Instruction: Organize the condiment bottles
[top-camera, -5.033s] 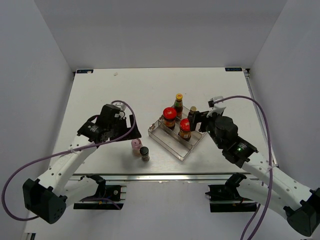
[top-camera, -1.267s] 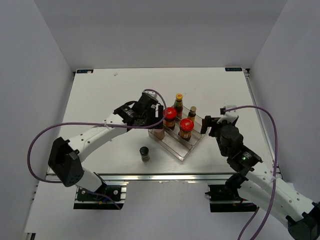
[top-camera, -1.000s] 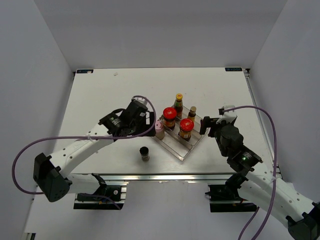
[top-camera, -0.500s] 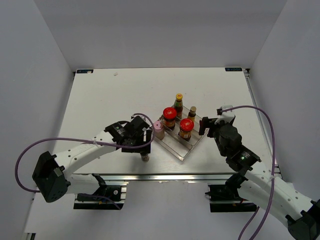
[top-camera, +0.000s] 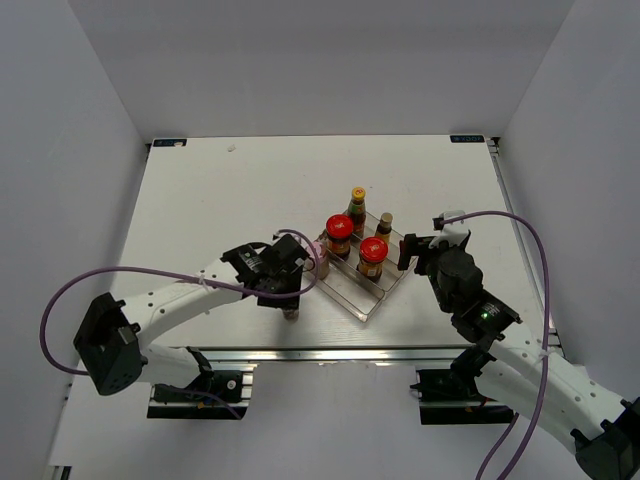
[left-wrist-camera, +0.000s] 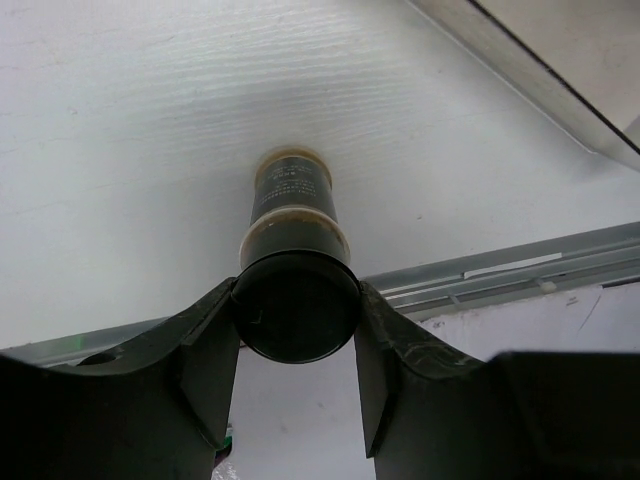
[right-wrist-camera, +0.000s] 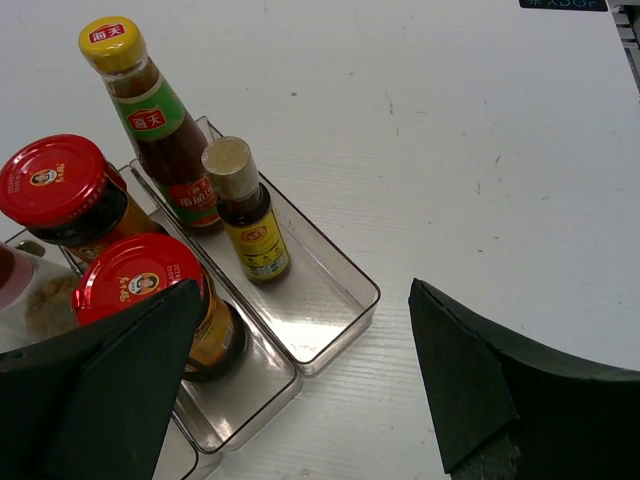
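The dark-capped spice jar (left-wrist-camera: 292, 200) is the only bottle off the tray. It stands on the table (left-wrist-camera: 120, 120) at the near edge, right between the jaws of the left gripper (left-wrist-camera: 296, 300). Both fingers (left-wrist-camera: 210, 340) press on the cap, one on each side, so I'd call that clamped, probably so the jar lifts straight up without tipping. A corner of the clear stepped tray (right-wrist-camera: 350, 300) lies just past those jaws. It holds the red-lidded jars (right-wrist-camera: 55, 185), the yellow-capped sauce bottles (right-wrist-camera: 160, 120) and the pink-capped shaker (right-wrist-camera: 10, 285).

The left arm runs low along the front edge, with the wrist folded down over the jar. The right gripper (right-wrist-camera: 310, 400) hangs with its jaws spread wide and nothing between them. The tray's end is just ahead of its fingertips, so my guess is it's just keeping clear.
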